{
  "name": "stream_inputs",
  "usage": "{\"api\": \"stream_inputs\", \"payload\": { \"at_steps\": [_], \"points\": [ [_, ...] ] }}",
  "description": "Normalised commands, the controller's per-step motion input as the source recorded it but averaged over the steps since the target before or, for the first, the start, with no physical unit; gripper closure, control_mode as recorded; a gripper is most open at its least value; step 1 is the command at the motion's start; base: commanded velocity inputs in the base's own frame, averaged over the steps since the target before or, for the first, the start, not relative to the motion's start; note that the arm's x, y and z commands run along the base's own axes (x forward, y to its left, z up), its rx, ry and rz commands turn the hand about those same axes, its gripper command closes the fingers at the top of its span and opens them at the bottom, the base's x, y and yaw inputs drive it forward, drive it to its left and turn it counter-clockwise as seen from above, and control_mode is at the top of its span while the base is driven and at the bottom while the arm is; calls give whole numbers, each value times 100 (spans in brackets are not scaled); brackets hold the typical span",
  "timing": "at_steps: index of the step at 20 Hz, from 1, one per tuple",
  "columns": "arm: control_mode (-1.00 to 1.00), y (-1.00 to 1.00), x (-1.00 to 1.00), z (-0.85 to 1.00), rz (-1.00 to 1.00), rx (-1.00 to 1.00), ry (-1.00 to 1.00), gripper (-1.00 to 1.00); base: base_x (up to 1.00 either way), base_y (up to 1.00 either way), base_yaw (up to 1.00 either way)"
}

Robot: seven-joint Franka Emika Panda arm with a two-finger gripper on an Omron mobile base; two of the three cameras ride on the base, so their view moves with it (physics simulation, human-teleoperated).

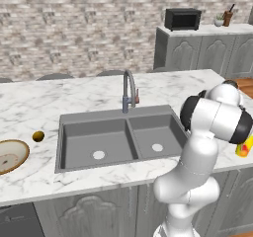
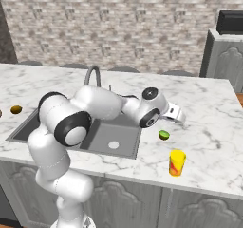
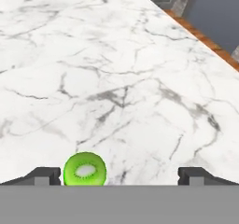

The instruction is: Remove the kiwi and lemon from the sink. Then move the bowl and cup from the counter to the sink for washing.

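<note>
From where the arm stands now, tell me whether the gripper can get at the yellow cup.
Probably yes: the open gripper hangs above the counter right of the sink, and bare marble separates it from the cup.

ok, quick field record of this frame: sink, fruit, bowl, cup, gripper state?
sink: both basins hold no fruit or dishes
kiwi: green half, on the counter right of the sink, just below the gripper
round golden-brown fruit: on the counter left of the sink
bowl: on the counter, far left, not yet moved
cup: upright near the counter's front edge, right of the sink
gripper: open, holding nothing, above the kiwi
</note>
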Motion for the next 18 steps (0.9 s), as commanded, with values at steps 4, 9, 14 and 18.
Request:
{"api": "stream_inputs", "payload": {
  "at_steps": [4, 9, 14, 18],
  "points": [
    [-100, 0, -2, 36, -2, 0, 16, -100, 0, 0, 0],
    [-100, -1, -4, 35, -2, 1, 25, -100, 0, 0, 0],
    [-100, -5, -9, 32, -1, 5, 24, -100, 0, 0, 0],
    [-100, -8, -22, 25, 0, 17, 11, -100, 0, 0, 0]
  ]
}}
